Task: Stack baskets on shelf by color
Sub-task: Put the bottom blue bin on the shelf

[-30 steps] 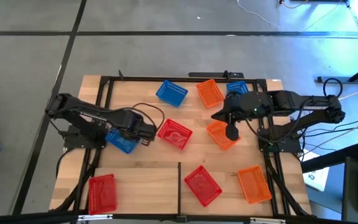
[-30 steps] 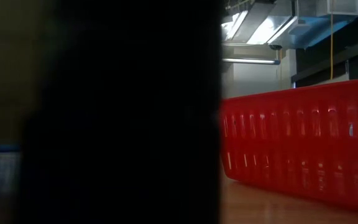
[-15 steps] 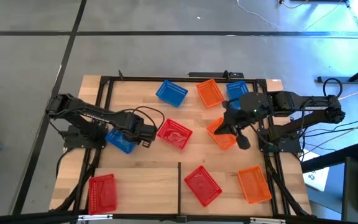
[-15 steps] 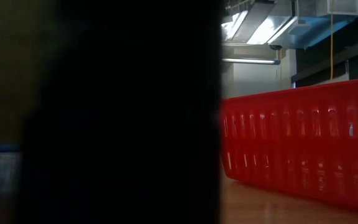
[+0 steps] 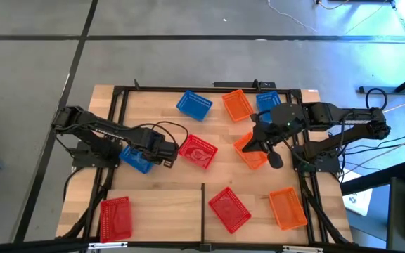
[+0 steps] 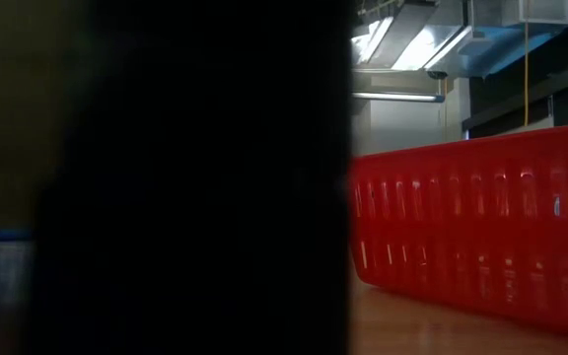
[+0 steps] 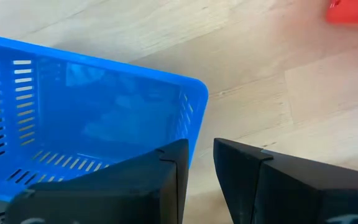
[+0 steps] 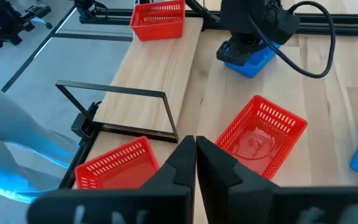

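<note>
**A:** Since a second ago, the right arm swung: its pincer (image 5: 275, 161) was pointing down over the orange basket (image 5: 250, 152) in the middle-right, now it's swung toward the near edge, angled left over that basket. Left arm shifted a touch too, barely.

**B:** Big picture first? What's on the counter (image 5: 160, 190)?

**A:** Wood planks with a black frame, baskets scattered all over. Far edge: a blue basket (image 5: 193, 105), an orange one (image 5: 238, 105) beside it, another blue (image 5: 266, 100) partly under the right arm. Middle: a red basket (image 5: 198, 151). Near edge: red at the left corner (image 5: 116, 218), red by the centre (image 5: 229, 209), orange on the right (image 5: 287, 208). A thin black divider bar (image 5: 202, 204) sits at the near edge.

**B:** And the pincers?

**A:** Left pincer (image 7: 197, 171) is part open over the rim of a blue basket (image 7: 86, 124), one finger inside, one outside. That basket sits at the left side of the counter, near the middle red one. Right pincer is clenched with nothing in it.

**B:** Low camera?

**A:** Mostly blocked by something dark, plus a red basket wall (image 6: 481, 237) up close.
</note>
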Controlling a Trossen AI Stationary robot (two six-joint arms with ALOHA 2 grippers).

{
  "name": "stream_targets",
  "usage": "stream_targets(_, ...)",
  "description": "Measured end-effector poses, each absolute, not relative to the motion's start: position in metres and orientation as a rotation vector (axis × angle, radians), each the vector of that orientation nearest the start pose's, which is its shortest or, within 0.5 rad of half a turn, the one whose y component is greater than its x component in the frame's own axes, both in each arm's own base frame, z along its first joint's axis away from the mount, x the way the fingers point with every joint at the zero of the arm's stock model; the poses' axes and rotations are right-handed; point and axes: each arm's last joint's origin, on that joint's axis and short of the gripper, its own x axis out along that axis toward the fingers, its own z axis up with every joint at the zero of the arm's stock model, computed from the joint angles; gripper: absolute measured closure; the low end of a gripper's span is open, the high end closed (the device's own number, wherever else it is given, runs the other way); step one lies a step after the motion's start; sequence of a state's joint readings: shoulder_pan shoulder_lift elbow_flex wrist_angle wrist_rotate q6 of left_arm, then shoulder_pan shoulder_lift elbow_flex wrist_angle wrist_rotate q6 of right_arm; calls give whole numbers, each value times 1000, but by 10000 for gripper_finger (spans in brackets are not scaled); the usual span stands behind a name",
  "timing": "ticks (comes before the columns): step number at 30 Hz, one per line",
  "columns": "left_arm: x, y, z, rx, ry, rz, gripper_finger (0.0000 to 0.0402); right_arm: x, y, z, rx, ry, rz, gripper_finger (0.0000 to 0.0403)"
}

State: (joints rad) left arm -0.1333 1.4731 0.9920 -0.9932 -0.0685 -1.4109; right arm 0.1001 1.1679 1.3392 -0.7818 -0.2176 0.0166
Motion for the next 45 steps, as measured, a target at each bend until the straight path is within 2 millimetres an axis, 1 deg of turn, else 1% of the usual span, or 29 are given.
stream_targets(6,250,-32,203,-982,1237,965,334,225,29,392,52,615,303,387)
stream_targets(16,259,-33,179,-927,1314,1029,334,224,29,392,52,615,304,387)
stream_targets(20,262,-33,170,-849,1381,980,335,224,29,392,52,615,304,387)
stream_targets(24,267,-33,164,-826,1431,882,346,224,29,392,52,615,304,387)
stream_targets(29,267,-32,164,-820,1480,816,365,224,29,392,52,615,304,387)
stream_targets(32,266,-29,164,-821,1502,795,393,224,29,392,50,615,304,387)
stream_targets(37,266,-28,165,-798,1522,772,400,224,29,392,35,612,309,387)
stream_targets(39,264,-29,170,-788,1559,779,401,224,29,392,22,610,313,387)
stream_targets(42,262,-33,181,-741,1648,740,401,224,29,392,4,607,319,387)
stream_targets(45,265,-40,196,-698,1681,687,401,224,29,392,4,607,319,387)
